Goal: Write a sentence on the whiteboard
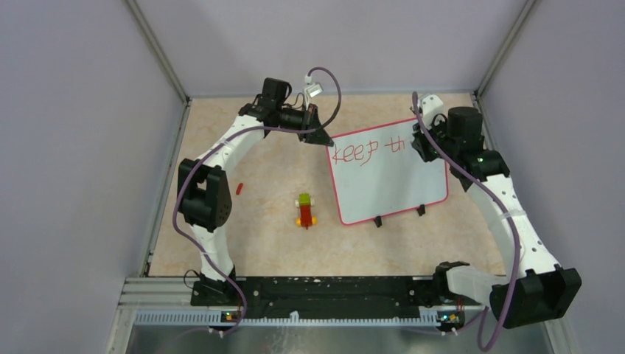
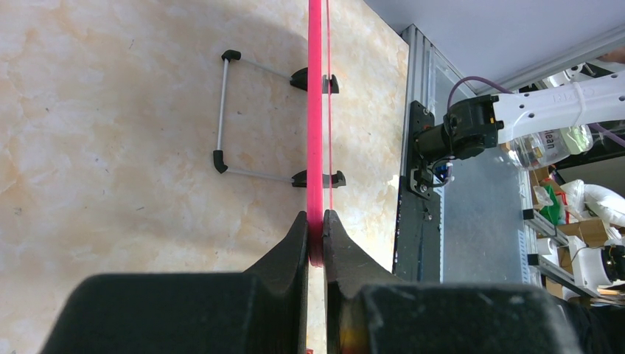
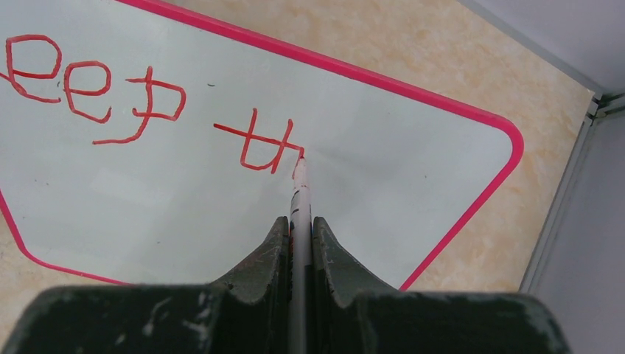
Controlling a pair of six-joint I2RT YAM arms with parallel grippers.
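Your whiteboard [image 1: 390,184] sits on the table [image 1: 258,243], right of centre, with its two black clip feet [image 1: 378,220] on the near edge. Your left gripper [image 2: 315,221] is clamped on the pink rim at the far left corner of the board. Your right gripper [image 3: 298,225] pinches a marker [image 3: 300,188], and its tip meets the board at the end of the red letters "keep th" [image 1: 366,150]. A small red piece [image 1: 239,187] lies near the left arm, perhaps a cap.

Colourful block stack [image 1: 304,210], small red piece [image 1: 239,188], beige tabletop [image 1: 265,247]
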